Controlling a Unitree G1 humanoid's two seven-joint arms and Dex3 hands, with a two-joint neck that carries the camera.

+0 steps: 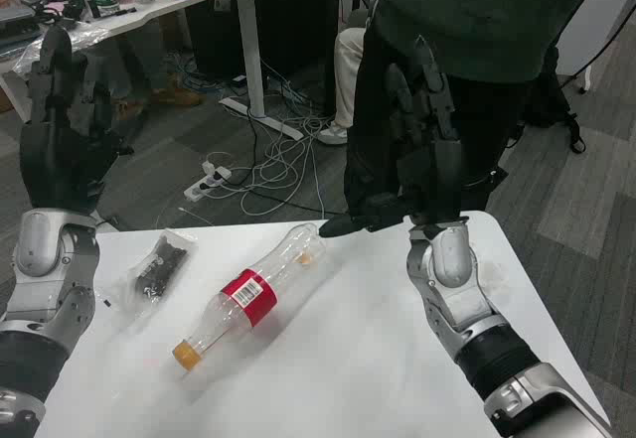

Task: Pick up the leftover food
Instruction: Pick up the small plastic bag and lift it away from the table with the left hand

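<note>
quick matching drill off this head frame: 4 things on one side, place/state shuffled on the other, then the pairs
Things:
1. plastic bottle
2. clear bag
3. left hand
4. right hand

Places/states:
A. raised past the table's far edge on the right, holding nothing
B. lies flat by the left forearm, dark bits inside
C. on its side mid-table, red label, orange cap toward the robot
D. raised off the table on the left, fingers spread

Pairs: 1-C, 2-B, 3-D, 4-A
</note>
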